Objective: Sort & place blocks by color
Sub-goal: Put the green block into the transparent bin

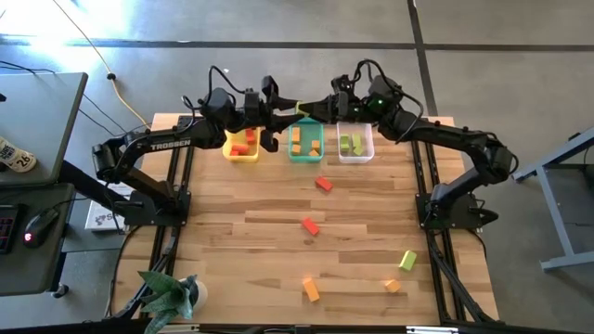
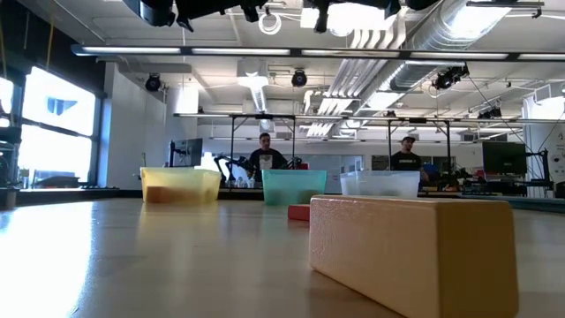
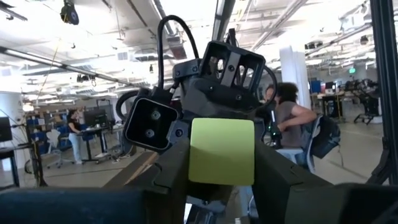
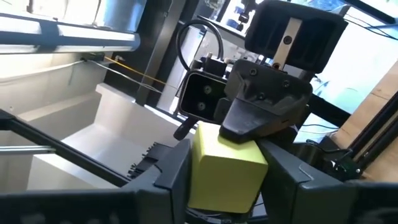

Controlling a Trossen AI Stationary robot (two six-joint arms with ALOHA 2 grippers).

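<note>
On the far side of the wooden desk [image 1: 278, 241] both arms are raised and meet nose to nose above the row of bins, with one light green block [image 1: 302, 109] between them. The left claw [image 1: 286, 108] reaches in from the left and, in the left wrist view, its two dark fingers [image 3: 171, 168] press on either side of the light green block [image 3: 221, 151], so it holds that block. The right claw [image 1: 316, 109] comes from the right, and the right wrist view shows the same block [image 4: 225, 168] squeezed between its own fingers [image 4: 173, 174] too, the other arm's claw clamped over the block's far end; both claws grip it at once. Below them, from left to right, stand the yellow bin [image 1: 243, 155] with red blocks [image 1: 242, 147] inside, the teal bin [image 1: 305, 156] with orange blocks [image 1: 297, 136], and the clear bin [image 1: 355, 155] with light green blocks [image 1: 351, 144]. Loose blocks lie on the open desk: a red block [image 1: 323, 184] near the teal bin, another red block [image 1: 310, 225] at mid-desk, an orange block [image 1: 311, 290] near the front edge, a second orange block [image 1: 393, 286] to its right, and a green block [image 1: 407, 261] just above that.
</note>
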